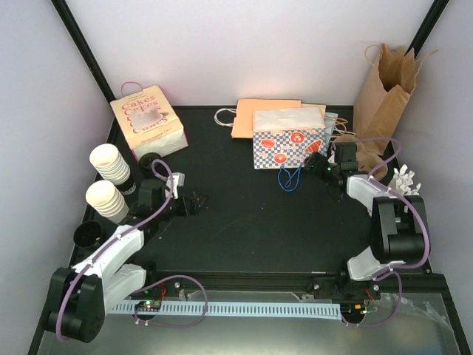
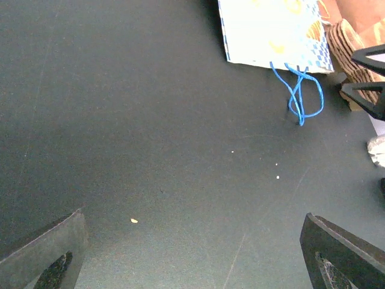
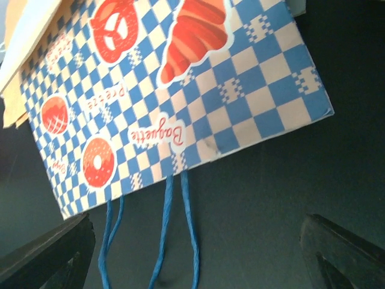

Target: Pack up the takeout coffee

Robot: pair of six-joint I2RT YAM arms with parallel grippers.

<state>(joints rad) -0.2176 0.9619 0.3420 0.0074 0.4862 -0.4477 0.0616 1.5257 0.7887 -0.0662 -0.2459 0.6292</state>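
Observation:
Two stacks of cream ribbed paper cups (image 1: 109, 164) (image 1: 106, 200) lie at the table's left edge. Black lids sit beside them, one near the front (image 1: 89, 235) and one by the pink bag (image 1: 150, 159). My left gripper (image 1: 194, 203) (image 2: 192, 256) is open over bare black table, right of the cups and holding nothing. Beside the blue-and-white checkered bakery bag (image 1: 288, 140) (image 3: 180, 90) my right gripper (image 1: 325, 167) (image 3: 195, 256) stands open. The bag lies on its side, its blue cord handles (image 3: 174, 235) trailing between the jaws, not gripped.
A pink "Cakes" bag (image 1: 148, 120) stands at the back left. Flat orange bags (image 1: 266, 112) lie behind the checkered bag, and a tall brown paper bag (image 1: 386, 92) is at the back right. White pieces (image 1: 405, 180) sit at the right edge.

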